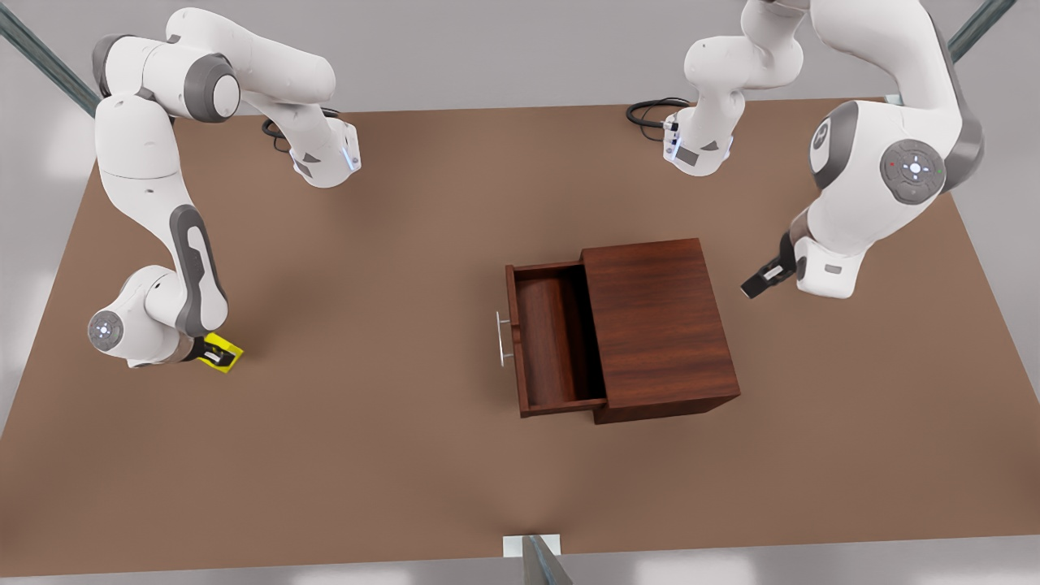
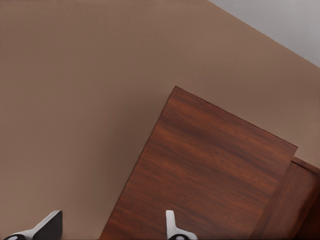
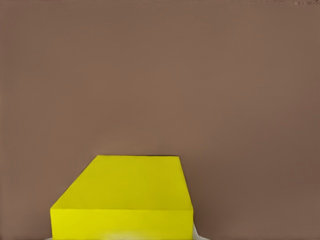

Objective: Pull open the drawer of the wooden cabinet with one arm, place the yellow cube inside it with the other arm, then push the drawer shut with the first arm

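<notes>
Nearest the camera lies bare matte brown tabletop (image 1: 366,455), flat and uniform. At the front view's left, the right gripper (image 1: 213,352) is down at table level with its black fingers around the yellow cube (image 1: 224,355) — a small, plain, bright block with sharp edges, sitting on the table well apart from the cabinet. In the right wrist view the cube (image 3: 122,197) fills the space at the fingertips, so the gripper looks to be pinching it by two opposite sides.

Centre: the drawer (image 1: 552,341) is pulled out toward the front view's left, a shallow dark reddish-brown tray, inside bare, with a slim silver bar handle (image 1: 504,338) on its front panel. It projects from the wooden cabinet (image 1: 658,325) — boxy, fine wood grain, plain flat top.

At the front view's right, the left gripper (image 1: 760,280) hangs just beside the cabinet's far side, touching nothing. Its fingers (image 2: 172,227) stand spread, seen in the left wrist view above the cabinet top (image 2: 210,175).
</notes>
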{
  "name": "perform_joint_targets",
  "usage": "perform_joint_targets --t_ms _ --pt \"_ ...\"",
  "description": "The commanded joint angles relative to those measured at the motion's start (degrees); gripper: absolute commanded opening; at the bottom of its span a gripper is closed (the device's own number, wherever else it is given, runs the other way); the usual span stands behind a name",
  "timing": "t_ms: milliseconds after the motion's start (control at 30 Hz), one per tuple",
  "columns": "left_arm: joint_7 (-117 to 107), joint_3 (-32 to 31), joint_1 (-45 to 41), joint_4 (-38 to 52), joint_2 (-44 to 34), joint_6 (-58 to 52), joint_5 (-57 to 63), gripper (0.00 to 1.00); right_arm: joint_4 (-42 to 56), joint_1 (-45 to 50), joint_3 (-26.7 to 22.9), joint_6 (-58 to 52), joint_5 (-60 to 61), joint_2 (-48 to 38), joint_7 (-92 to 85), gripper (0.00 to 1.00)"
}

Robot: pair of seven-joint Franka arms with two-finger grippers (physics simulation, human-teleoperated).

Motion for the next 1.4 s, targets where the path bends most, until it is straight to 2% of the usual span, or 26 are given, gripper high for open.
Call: perform_joint_targets --t_ms 0,133,167,200,267,433,533,633,767,1000,1067,1167,1367 --pt "30.9 0.2 1.2 0.0 -0.1 2.7 -0.2 1.0 0.2 0.0 0.0 -0.6 -0.5 -0.4 0.4 0.51" --pt "30.6 0.3 1.4 1.6 0.1 2.1 -0.2 1.0 1.1 1.2 1.0 -5.2 -0.3 -6.0 1.8 0.52" --pt "30.7 0.2 2.4 9.0 5.1 -6.6 -0.5 1.0 2.3 1.8 1.0 -7.8 -0.3 -6.8 3.1 0.52" --pt "32.0 0.2 2.8 13.6 8.3 -10.7 -0.5 1.0 4.8 3.5 1.0 -12.8 -0.4 -8.4 5.0 0.52" --pt "32.1 0.2 2.9 13.5 8.2 -10.7 -0.5 1.0 11.2 6.0 1.1 -22.2 -0.5 -9.0 10.1 0.52" --pt "32.2 0.3 4.6 11.1 6.7 -10.4 -2.1 1.0 23.2 13.8 1.1 -37.6 -0.3 -9.7 20.0 0.52" --pt "31.6 0.0 5.3 11.3 7.1 -10.4 -1.1 1.0 27.2 19.2 1.0 -41.8 0.2 -9.7 27.9 0.52" --pt "32.0 0.2 5.7 11.1 7.1 -10.9 -1.9 1.0 30.6 19.9 8.2 -43.1 0.1 -9.7 37.7 0.52" --pt "32.0 -0.2 5.3 10.5 6.8 -10.9 -1.9 1.0 33.6 21.8 15.5 -42.9 -0.3 -9.1 51.1 0.52" --pt "32.0 -0.2 5.3 10.2 6.4 -11.8 -1.8 1.0 43.4 32.2 17.7 -41.8 -0.2 -2.7 70.5 0.52" --pt "32.0 -0.2 5.3 10.1 6.4 -11.9 -1.9 1.0 43.9 34.5 18.3 -36.7 0.0 -1.5 73.9 0.52" --pt "31.9 -0.2 5.3 9.8 6.4 -12.0 -1.9 1.0 43.8 35.4 22.1 -28.1 0.7 0.4 78.5 0.52" --pt "32.0 -0.2 5.3 9.8 6.4 -12.0 -1.9 1.0 44.7 39.6 22.8 -18.6 0.5 5.3 80.7 0.52"
